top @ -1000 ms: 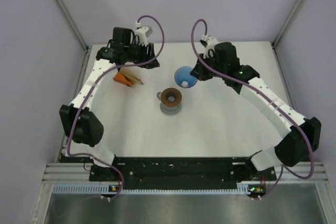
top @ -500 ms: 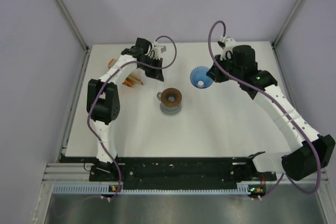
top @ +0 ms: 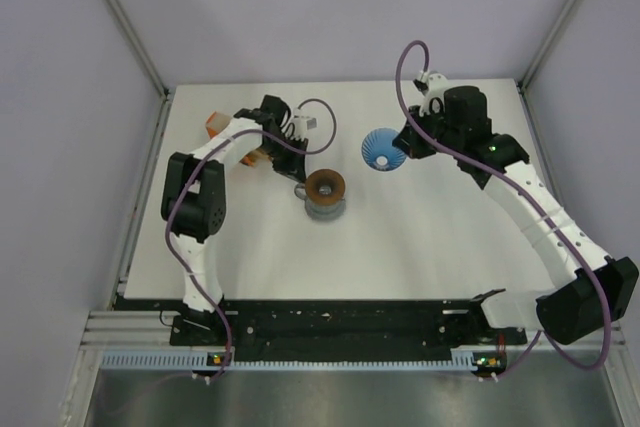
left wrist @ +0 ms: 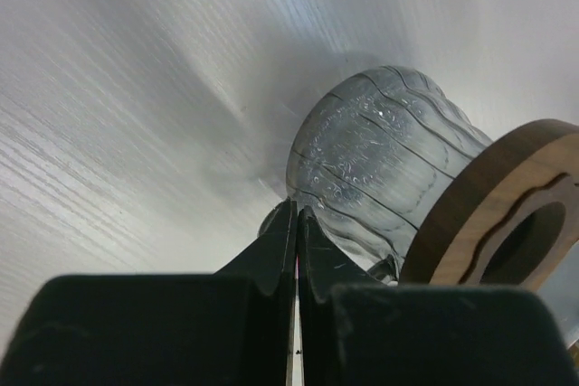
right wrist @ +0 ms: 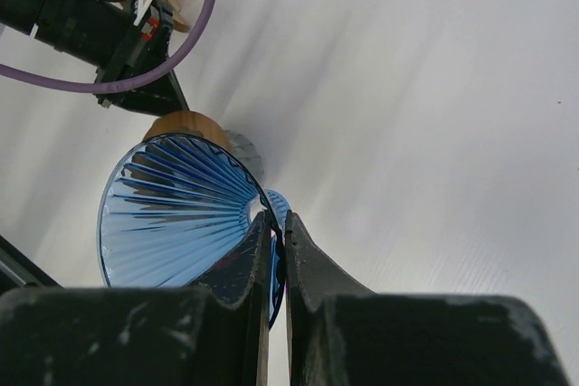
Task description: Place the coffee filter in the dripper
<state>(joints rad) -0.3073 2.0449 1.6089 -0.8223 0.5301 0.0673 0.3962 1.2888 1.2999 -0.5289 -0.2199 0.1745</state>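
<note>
While the right gripper (right wrist: 276, 223) clamps the dripper (right wrist: 172, 205) by its wall, holding it tilted beyond and right of the grey mug (top: 326, 207), the left gripper (left wrist: 296, 223) has its jaws pressed tight together just beside that mug; a brown ring (left wrist: 470, 201) tops it.

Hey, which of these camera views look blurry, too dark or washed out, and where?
Left wrist: end effector nearly black, underexposed; mug sharp. Right wrist: table glares white, dripper crisp. Top external: evenly lit, sharp, soft shadows.
</note>
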